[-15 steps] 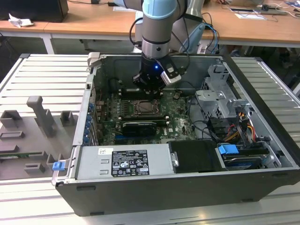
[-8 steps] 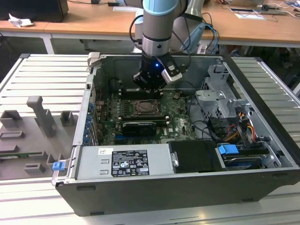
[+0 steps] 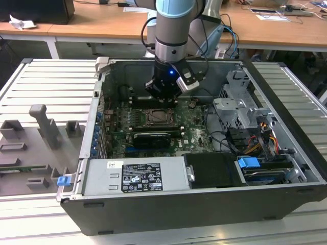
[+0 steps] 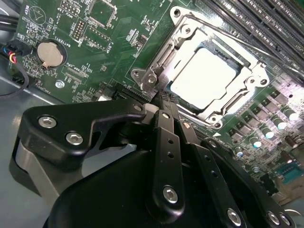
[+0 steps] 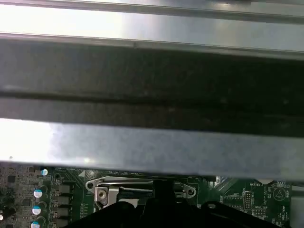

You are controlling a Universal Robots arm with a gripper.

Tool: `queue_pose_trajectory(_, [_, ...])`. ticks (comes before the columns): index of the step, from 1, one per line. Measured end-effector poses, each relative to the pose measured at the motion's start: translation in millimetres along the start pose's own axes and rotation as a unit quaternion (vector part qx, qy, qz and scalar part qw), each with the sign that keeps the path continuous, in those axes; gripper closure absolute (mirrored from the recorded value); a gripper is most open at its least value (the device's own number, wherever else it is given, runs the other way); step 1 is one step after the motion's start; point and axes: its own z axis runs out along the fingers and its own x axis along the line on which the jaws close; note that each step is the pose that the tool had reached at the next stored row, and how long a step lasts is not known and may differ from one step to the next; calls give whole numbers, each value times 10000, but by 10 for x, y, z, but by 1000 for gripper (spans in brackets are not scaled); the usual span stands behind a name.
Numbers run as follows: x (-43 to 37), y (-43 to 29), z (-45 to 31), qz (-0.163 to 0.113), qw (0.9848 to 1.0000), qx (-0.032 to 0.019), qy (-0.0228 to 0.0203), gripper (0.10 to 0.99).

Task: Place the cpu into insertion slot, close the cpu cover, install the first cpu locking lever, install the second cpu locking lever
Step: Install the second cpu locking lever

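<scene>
The cpu (image 4: 209,78) lies in the socket on the green motherboard (image 4: 102,45), its pale metal top showing through the square opening. Around it the silvery cpu cover (image 4: 187,35) lies flat. My gripper (image 4: 164,99) is shut, with the black fingers (image 4: 166,137) pressed together and their tips at the socket's near edge by a corner of the cover. In the exterior view the gripper (image 3: 163,102) hangs just above the far side of the cpu socket (image 3: 156,118) inside the open computer case. The first wrist view has the socket's edge (image 5: 142,190) beneath the dark gripper body.
The case's metal walls (image 3: 97,117) enclose the board. A power supply (image 3: 135,176) lies along the near side, and a drive cage (image 3: 237,109) with cables stands at the exterior view's right. Memory slots (image 4: 266,23) and a coin battery (image 4: 50,53) flank the socket. Grey fixtures (image 3: 43,132) stand outside the case.
</scene>
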Motion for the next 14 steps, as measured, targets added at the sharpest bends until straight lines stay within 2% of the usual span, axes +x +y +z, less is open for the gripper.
queue_pose_trajectory(9, [6,-101,-5,0,10000,0,0,980])
queue_pose_trajectory(14, [6,-112,-43,0,10000,1,0,980])
